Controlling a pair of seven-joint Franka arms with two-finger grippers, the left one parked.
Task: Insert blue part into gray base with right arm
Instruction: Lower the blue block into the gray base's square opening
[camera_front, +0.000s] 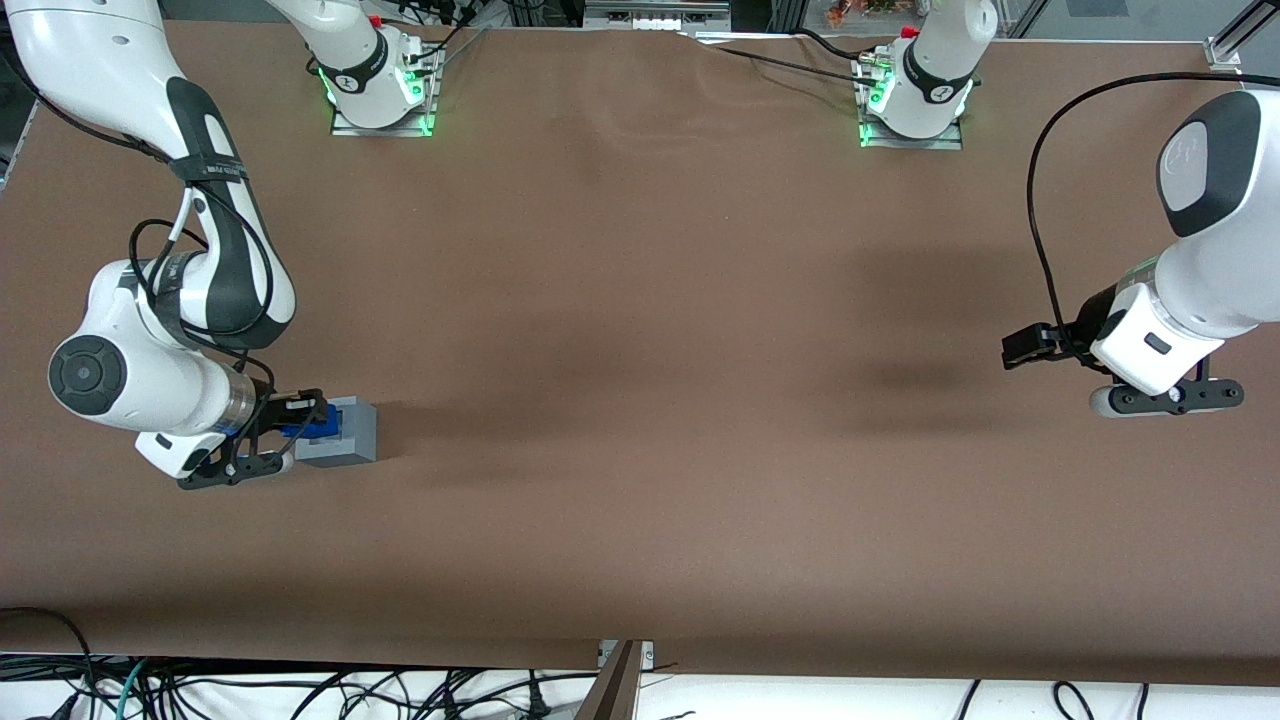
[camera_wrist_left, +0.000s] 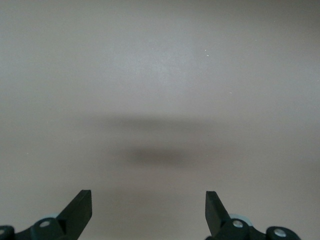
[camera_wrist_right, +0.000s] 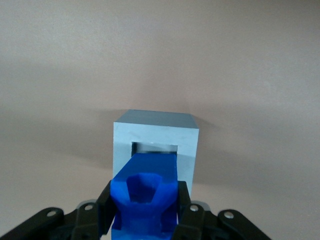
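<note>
The gray base (camera_front: 342, 432) lies on the brown table toward the working arm's end, its recessed face turned up toward my gripper. My right gripper (camera_front: 300, 420) is shut on the blue part (camera_front: 308, 424) and holds it upright over that face. In the right wrist view the black fingers (camera_wrist_right: 105, 206) clamp the blue part (camera_wrist_right: 146, 192) on both sides. Its lower end reaches into the square recess of the gray base (camera_wrist_right: 156, 135). A thin strip of the recess still shows above the blue part.
The brown table (camera_front: 640, 400) spreads wide around the base. The arm bases (camera_front: 378, 85) stand at the table edge farthest from the front camera. Cables hang along the edge nearest the front camera.
</note>
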